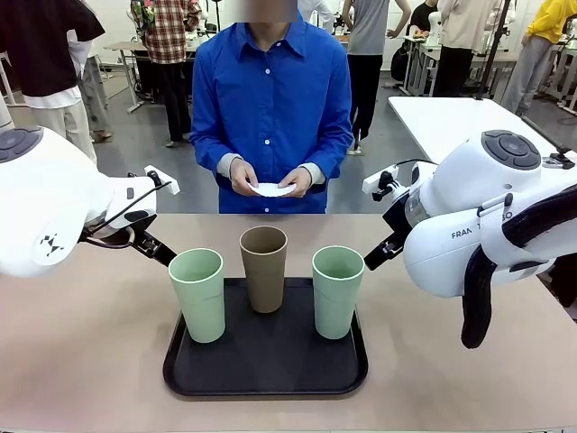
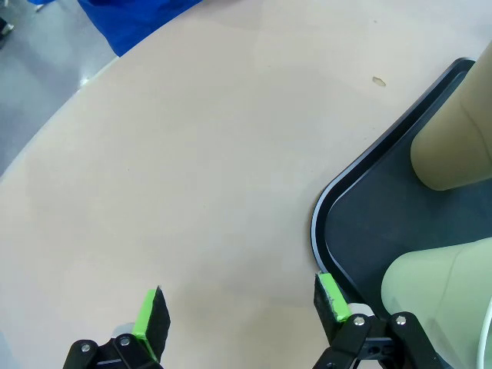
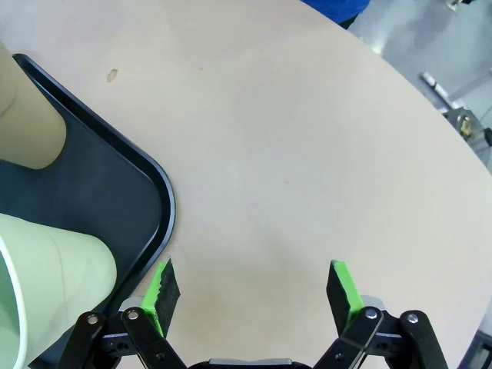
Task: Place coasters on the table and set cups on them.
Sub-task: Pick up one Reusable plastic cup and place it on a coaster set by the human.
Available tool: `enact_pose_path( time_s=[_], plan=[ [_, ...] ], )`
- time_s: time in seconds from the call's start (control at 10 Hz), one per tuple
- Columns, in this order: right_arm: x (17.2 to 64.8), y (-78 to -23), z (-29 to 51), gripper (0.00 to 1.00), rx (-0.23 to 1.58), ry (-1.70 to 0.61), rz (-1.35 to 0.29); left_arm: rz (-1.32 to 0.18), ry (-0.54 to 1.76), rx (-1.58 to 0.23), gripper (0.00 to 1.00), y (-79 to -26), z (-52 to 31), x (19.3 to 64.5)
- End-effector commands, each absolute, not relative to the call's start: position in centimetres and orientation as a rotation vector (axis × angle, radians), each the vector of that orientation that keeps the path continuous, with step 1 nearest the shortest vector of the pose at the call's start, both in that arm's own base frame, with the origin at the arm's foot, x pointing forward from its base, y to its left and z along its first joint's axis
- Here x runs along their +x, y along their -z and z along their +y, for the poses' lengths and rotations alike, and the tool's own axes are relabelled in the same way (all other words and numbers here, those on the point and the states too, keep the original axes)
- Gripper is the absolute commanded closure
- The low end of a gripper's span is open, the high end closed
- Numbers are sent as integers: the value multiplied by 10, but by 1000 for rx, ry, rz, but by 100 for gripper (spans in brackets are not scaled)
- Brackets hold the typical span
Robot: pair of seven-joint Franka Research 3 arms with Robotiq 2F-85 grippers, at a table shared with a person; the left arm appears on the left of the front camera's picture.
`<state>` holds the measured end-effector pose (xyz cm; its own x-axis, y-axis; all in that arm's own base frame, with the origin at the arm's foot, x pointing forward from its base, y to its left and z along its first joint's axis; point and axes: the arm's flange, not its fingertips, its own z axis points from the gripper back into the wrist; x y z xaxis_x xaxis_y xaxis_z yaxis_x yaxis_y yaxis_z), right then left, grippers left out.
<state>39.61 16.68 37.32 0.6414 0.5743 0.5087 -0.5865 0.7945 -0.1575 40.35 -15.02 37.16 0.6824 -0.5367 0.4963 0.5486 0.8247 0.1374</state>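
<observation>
Tray rim — open table alongside

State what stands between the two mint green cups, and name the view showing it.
The tan-brown cup stands between them on the black tray, set slightly farther back; the front view shows it.

Three cups abreast on tray (itself on table)

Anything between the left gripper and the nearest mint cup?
Nothing visible blocks it. The left gripper, open, sits over the table at the tray corner; the mint cup stands just inside the tray's low rim.
</observation>
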Motion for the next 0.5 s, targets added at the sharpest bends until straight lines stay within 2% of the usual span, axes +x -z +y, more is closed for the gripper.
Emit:
enact_pose_path(
  time_s=[0.0,0.2,0.4],
  plan=[
    [396,-373,167,0,23,-662,-572,-549,609,-23,0,-372,-150,404],
    [396,-373,167,0,23,-662,-572,-549,609,-23,0,-372,-150,404],
    [367,-405,158,0,34,-622,-536,-555,549,15,0,-407,-124,383]
  ],
)
